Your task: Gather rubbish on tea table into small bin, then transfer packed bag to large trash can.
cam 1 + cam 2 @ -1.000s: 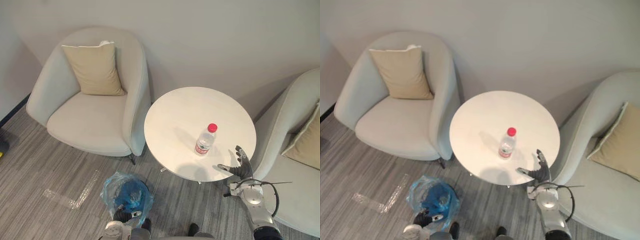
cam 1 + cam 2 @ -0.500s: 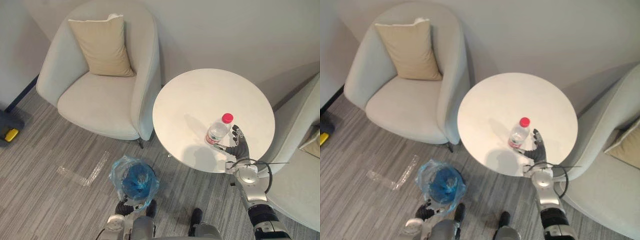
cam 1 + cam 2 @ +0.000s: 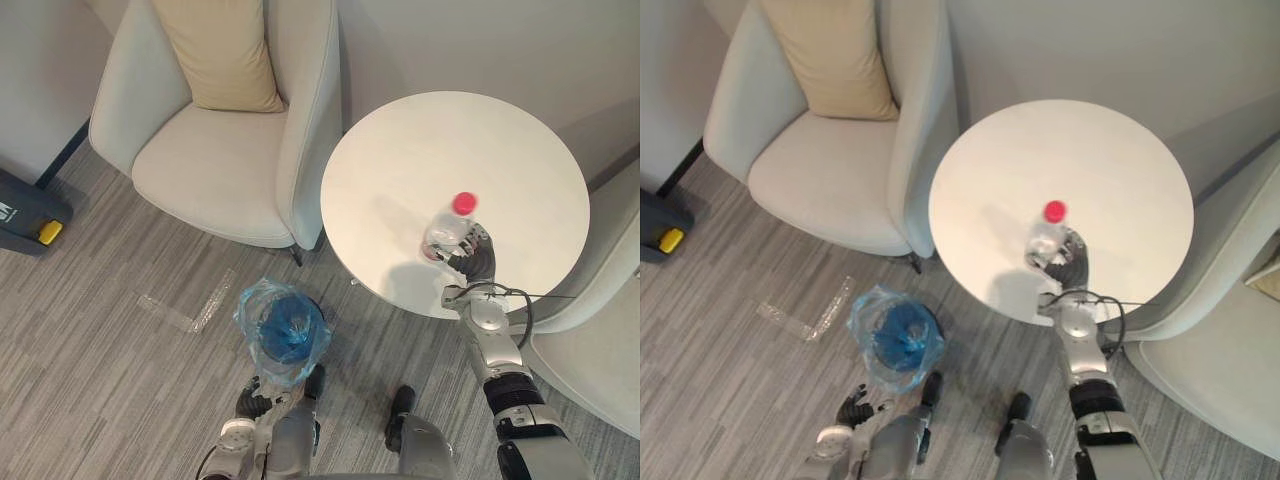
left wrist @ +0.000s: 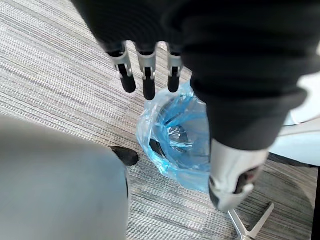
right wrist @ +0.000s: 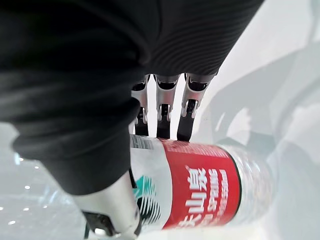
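On the round table (image 3: 400, 170), near its front edge: one clear plastic bottle (image 3: 445, 225), red cap on, upright, not yet lifted. Change noted: a second ago the right hand (image 3: 474, 258) hung spread at the table's rim, well apart from the bottle; half a second ago it was just beside it; now it brackets the lower body. In the right wrist view the fingers (image 5: 160, 112) run nearly straight down the far side, tips at the bottle wall, and the thumb (image 5: 115, 200) lies across the near side, so the bottle sits in the gap, but no firm squeeze shows. Reading: the reach is done and the closing of the grasp is the step in hand; gathering has barely begun. Bottle contents: cannot tell. On the floor, in front of the table and beside the armchair (image 3: 220, 170): one small bin (image 3: 248, 318) lined with a crumpled blue bag, mouth open; a dark, shiny patch lies at the bottom, item not identifiable. Left hand (image 4: 148, 75): low beside the bin, as before, fingers straight and relaxed, holding nothing.
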